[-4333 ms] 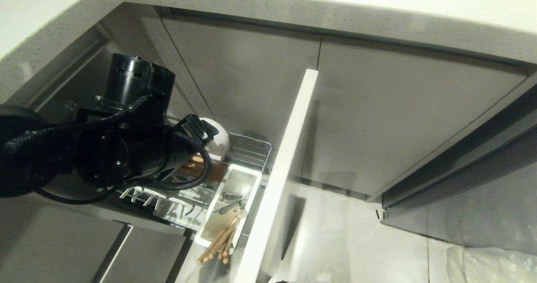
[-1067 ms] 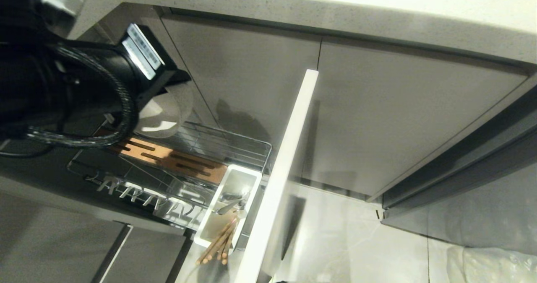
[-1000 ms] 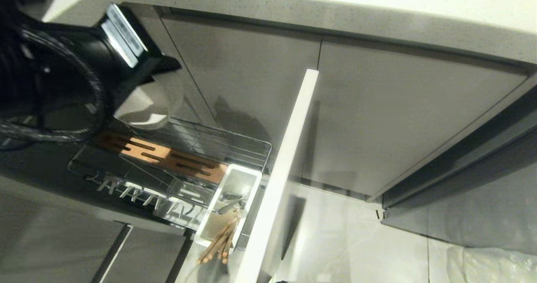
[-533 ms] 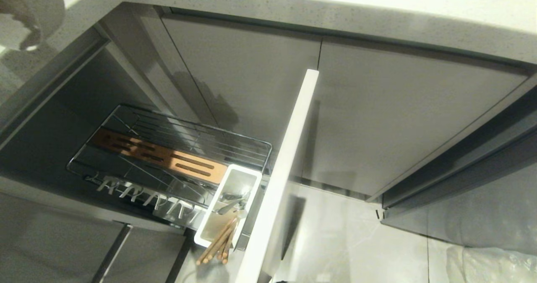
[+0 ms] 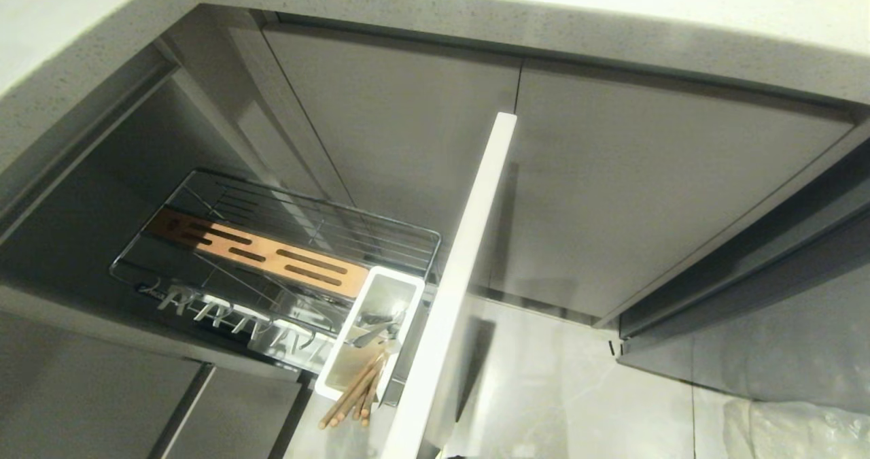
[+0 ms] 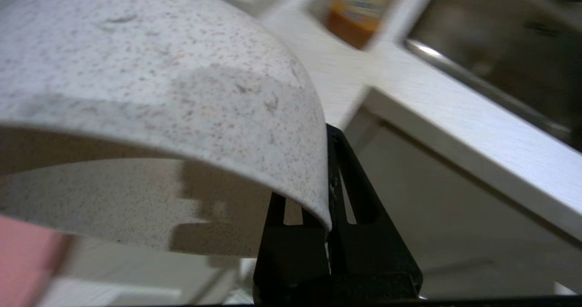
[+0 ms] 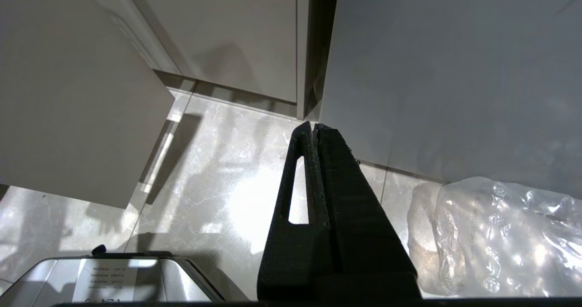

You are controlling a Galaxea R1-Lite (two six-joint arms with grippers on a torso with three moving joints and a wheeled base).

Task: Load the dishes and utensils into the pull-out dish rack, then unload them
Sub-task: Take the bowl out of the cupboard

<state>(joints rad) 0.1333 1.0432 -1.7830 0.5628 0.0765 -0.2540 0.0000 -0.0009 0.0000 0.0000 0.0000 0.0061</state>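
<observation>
The left matte-black, wedge-shaped tool (image 6: pixel 328 179) has two flat tapering fingers, each pierced by a long narrow slot. The right matte-black tool (image 7: pixel 315 127) is alike, with one slot visible and finely grained inner edges.

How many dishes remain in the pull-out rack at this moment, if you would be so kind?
0. The pull-out dish rack holds no dish in the head view; only its utensil caddy is filled. The bowl is clamped in the left gripper, above the counter.
</observation>
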